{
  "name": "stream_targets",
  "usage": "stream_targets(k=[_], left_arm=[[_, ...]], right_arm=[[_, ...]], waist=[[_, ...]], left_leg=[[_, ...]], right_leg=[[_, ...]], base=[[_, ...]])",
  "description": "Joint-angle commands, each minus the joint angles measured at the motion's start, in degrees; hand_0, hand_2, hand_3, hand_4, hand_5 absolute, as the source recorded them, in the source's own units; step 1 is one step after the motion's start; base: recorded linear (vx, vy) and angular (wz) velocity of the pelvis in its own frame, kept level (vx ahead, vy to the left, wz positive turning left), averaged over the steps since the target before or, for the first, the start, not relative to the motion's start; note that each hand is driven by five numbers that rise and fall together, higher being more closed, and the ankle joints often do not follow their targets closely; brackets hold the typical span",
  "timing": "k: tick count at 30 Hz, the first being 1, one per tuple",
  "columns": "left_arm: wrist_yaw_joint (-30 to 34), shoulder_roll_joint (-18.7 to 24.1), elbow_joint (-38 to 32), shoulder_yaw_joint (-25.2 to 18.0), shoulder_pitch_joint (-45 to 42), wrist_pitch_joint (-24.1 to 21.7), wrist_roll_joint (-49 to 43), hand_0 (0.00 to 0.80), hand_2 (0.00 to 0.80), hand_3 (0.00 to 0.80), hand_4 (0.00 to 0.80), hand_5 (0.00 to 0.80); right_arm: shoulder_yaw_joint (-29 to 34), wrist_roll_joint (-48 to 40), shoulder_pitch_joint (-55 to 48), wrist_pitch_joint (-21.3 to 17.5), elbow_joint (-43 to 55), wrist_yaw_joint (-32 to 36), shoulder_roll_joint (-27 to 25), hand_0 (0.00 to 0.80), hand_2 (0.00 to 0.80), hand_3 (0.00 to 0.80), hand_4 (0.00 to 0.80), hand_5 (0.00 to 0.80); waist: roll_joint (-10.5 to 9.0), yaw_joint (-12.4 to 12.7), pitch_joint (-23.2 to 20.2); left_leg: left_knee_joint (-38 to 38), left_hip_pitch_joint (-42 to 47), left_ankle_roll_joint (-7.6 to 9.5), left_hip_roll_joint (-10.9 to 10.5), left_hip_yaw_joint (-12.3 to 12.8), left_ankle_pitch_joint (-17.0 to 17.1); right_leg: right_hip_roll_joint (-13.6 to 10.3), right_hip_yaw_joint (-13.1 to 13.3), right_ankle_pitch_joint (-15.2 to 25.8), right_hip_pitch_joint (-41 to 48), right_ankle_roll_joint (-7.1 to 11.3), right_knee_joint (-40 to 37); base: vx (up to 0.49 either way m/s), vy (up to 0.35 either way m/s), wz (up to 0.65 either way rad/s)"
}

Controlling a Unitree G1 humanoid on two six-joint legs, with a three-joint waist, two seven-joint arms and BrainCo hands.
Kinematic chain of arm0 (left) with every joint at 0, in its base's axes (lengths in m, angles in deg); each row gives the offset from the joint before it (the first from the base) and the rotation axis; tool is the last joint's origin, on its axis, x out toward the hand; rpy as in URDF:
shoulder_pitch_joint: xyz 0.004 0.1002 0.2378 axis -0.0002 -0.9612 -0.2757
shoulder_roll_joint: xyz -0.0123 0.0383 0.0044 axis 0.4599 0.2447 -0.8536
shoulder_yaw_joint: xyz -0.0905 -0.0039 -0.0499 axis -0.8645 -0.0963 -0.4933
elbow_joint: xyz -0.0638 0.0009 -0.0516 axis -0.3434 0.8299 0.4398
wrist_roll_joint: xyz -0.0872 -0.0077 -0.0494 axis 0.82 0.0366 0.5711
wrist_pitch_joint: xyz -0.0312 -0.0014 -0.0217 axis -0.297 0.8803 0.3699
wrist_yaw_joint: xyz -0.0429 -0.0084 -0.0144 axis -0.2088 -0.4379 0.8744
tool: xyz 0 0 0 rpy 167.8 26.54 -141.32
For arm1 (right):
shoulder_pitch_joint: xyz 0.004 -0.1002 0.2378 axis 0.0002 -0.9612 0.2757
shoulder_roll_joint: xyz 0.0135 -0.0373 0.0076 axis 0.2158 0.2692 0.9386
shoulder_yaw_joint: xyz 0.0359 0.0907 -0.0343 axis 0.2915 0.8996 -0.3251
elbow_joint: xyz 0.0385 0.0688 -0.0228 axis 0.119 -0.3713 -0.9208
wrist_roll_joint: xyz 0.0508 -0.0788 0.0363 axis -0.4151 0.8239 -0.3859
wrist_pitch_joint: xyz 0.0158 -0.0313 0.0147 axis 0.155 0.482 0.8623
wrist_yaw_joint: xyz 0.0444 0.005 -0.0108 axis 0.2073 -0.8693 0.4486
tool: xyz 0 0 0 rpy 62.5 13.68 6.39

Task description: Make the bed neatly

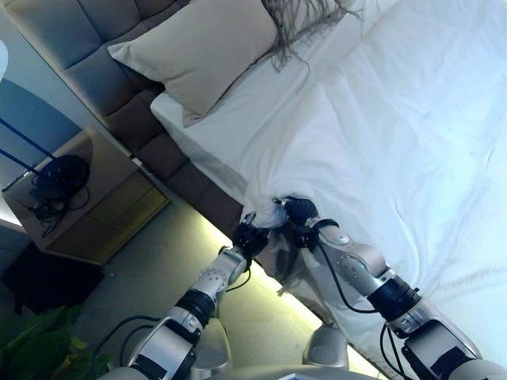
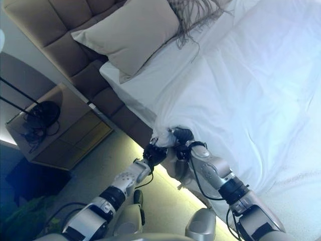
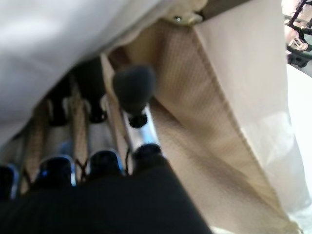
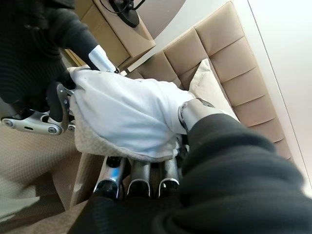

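Left eye view gives me the bed [image 1: 198, 170] running toward one o'clock, its white duvet [image 1: 396, 134] bunched at the near edge. My right hand [image 1: 297, 212] and left hand [image 1: 252, 235] both clutch that corner. A beige pillow [image 1: 202, 51] sits at eleven o'clock.

The bed [image 1: 198, 186] has a tufted beige headboard [image 1: 87, 55]. A white duvet [image 1: 396, 134] covers the mattress, rumpled near its corner. A beige pillow [image 1: 202, 51] leans against the headboard, with a fringed throw [image 1: 305, 20] beside it.
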Motion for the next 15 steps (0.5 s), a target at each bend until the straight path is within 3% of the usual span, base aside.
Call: stream_targets(k=[1, 2, 9, 15], left_arm=[[0.7, 1.4, -2.3, -0.2, 8.2, -3.3, 0.8, 0.8, 0.8, 0.8, 0.8, 0.8], [0.0, 1.5, -2.4, -0.3, 8.2, -3.7, 0.1, 0.8, 0.8, 0.8, 0.8, 0.8], [-5.1, 4.0, -2.4, -3.9, 7.1, -6.3, -0.9, 0.8, 0.8, 0.8, 0.8, 0.8], [-8.6, 11.1, -1.7, -10.8, 4.6, -8.4, -6.2, 0.8, 0.8, 0.8, 0.8, 0.8]], right_arm=[[-3.5, -1.9, 1.2, -2.4, 7.8, 4.3, 5.6, 0.508, 0.508, 0.508, 0.508, 0.508], [-3.8, -1.7, 0.9, -2.3, 7.4, 4.3, 5.7, 0.0, 0.0, 0.0, 0.0, 0.0], [-4.1, -2.8, -1.2, -0.6, 6.2, 7.6, 5.3, 0.0, 0.0, 0.0, 0.0, 0.0], [-2.6, -5.3, -10.5, 0.4, 7.3, 12.5, 1.2, 0.0, 0.0, 0.0, 0.0, 0.0]], waist=[[-1.73, 1.8, -3.2], [-1.75, 1.9, -3.3], [-1.96, 2.2, -4.3], [-2.09, 0.6, -6.4]], left_leg=[[-2.3, 0.3, 1.23, 3.5, -0.1, 3.8], [-2.2, 0.4, 1.22, 3.5, -0.2, 3.8], [-2.7, 2.6, 0.99, 3.6, -0.1, 3.3], [-4.6, 7.0, 0.73, 4.6, 1.0, 3.0]], right_leg=[[-3.9, 0.2, 10.3, -2.7, -0.13, -3.4], [-3.9, 0.2, 10.2, -2.6, -0.13, -3.3], [-3.6, -0.1, 9.8, -0.2, -0.13, -4.3], [-2.7, 1.5, 8.7, 2.2, -0.16, -5.0]], base=[[0.0, 0.0, 0.0], [0.032, -0.011, -0.01], [0.046, 0.002, -0.01], [0.076, 0.011, -0.1]])
